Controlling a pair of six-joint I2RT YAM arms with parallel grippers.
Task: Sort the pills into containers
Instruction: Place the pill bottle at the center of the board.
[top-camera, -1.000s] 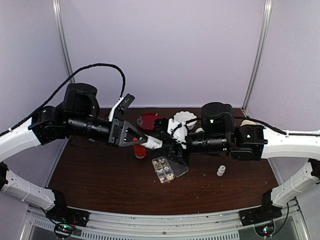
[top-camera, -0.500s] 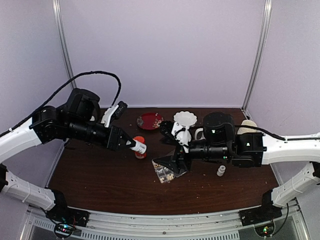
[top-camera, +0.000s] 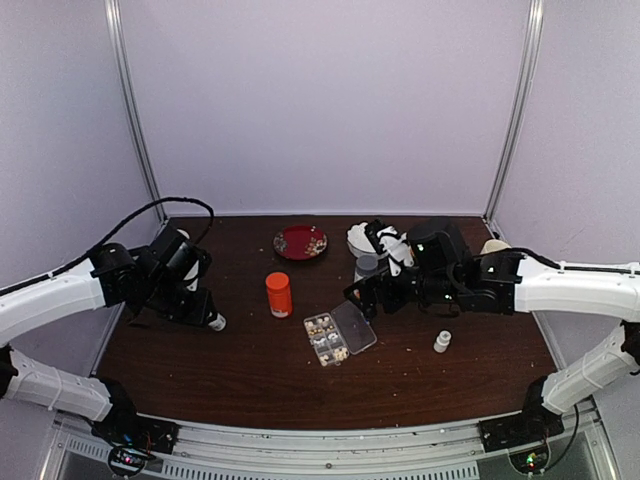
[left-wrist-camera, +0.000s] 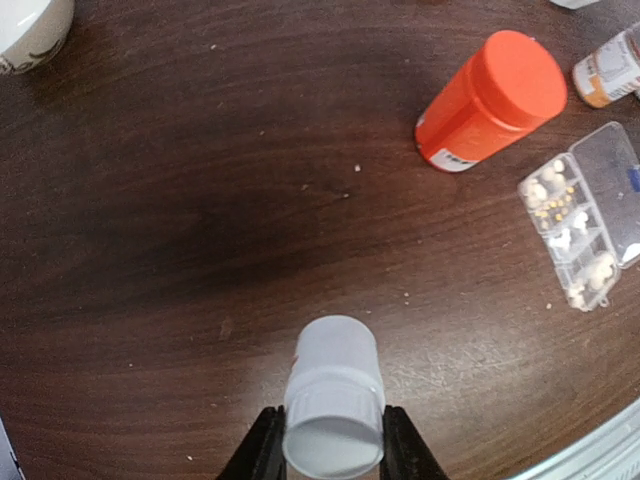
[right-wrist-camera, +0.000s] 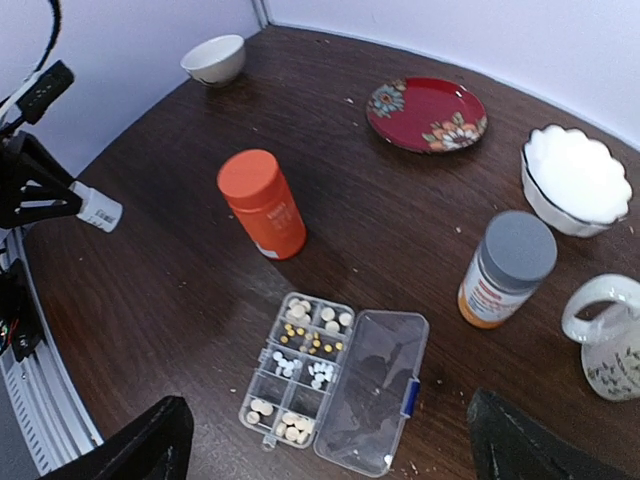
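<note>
No writing can be read. The orange-red cylindrical plastic bottle (right-wrist-camera: 262, 203) has a white label strip near its base, and the grey-capped bottle with an orange label (right-wrist-camera: 506, 269) has a white band, but the print on both is too small to make out.

The clear plastic rectangular pill box (right-wrist-camera: 372, 345) lies on the dark wooden table (right-wrist-camera: 150, 280), nearer the arms than both bottles. Its hinged clear lid (right-wrist-camera: 375, 400) is folded flat beside the cells and has a blue latch. The pills (right-wrist-camera: 293, 428) sit in the cells by kind: whitish round tablets at the far end, then tiny yellow ones, then small white ones, and pale beige tablets at the near end.

The left gripper (left-wrist-camera: 333, 450) is clamped on a small white plastic bottle (left-wrist-camera: 333, 395), held low over bare table well to the left of the box. The right gripper (right-wrist-camera: 333, 420) has its jaws spread wide and hangs above the box, holding nothing.

A second small white bottle (top-camera: 441, 342) stands on the table to the right of the box.
</note>
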